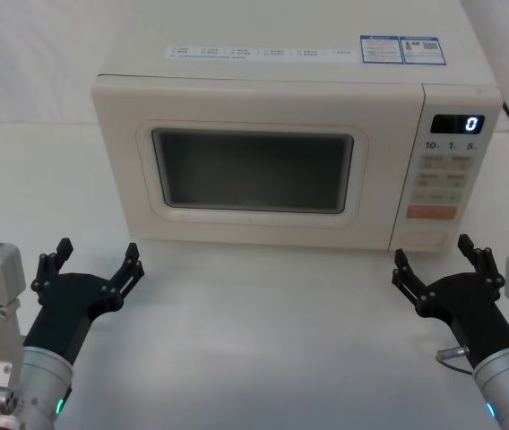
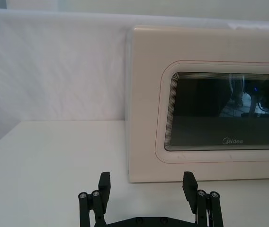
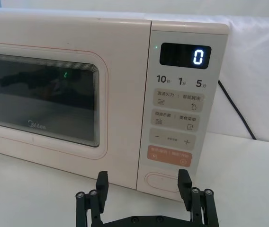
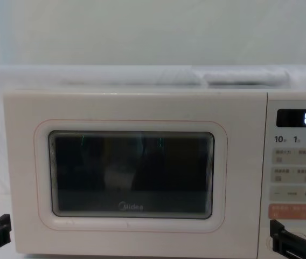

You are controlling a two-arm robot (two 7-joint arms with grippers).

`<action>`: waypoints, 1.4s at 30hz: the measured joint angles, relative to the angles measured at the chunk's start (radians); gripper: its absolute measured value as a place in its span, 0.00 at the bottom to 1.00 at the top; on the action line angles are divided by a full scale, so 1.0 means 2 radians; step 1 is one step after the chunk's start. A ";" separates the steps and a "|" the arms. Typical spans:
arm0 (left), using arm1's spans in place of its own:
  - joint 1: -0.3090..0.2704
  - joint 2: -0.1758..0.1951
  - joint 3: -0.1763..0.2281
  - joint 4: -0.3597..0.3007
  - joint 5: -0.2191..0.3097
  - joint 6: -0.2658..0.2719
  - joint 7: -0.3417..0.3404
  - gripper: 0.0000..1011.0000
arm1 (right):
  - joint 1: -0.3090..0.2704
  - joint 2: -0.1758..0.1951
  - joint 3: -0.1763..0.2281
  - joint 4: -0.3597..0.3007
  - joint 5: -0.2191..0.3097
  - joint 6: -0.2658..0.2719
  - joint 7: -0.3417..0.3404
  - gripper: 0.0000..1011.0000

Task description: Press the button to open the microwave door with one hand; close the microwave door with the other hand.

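Observation:
The cream microwave door [image 1: 254, 166] with its dark window is shut flush with the oven body; it also shows in the left wrist view [image 2: 205, 113] and the chest view [image 4: 131, 172]. The wide cream button [image 3: 162, 180] sits at the bottom of the control panel, below the orange key [image 3: 169, 155]; from the head view the button [image 1: 426, 237] is just above the table. My right gripper [image 1: 434, 258] hovers open a short way in front of the button, fingers [image 3: 183, 180] spread. My left gripper [image 1: 93, 260] hangs open in front of the door's lower left corner, apart from it.
The microwave stands on a white table [image 1: 263, 340] with free room in front of it. A black power cord [image 3: 236, 111] runs down behind the oven's right side. The panel's display [image 1: 456, 124] reads 0. A white wall is behind.

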 joint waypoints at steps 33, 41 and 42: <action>0.000 0.000 0.000 0.000 0.000 0.000 0.000 0.99 | 0.000 0.000 0.000 0.000 0.000 0.000 0.000 0.00; 0.000 0.000 0.000 0.000 0.000 0.000 0.000 0.99 | 0.000 0.000 0.000 0.000 0.000 0.000 0.000 0.00; 0.000 0.000 0.000 0.000 0.000 0.000 0.000 0.99 | 0.000 0.000 0.000 0.000 0.000 0.000 0.000 0.00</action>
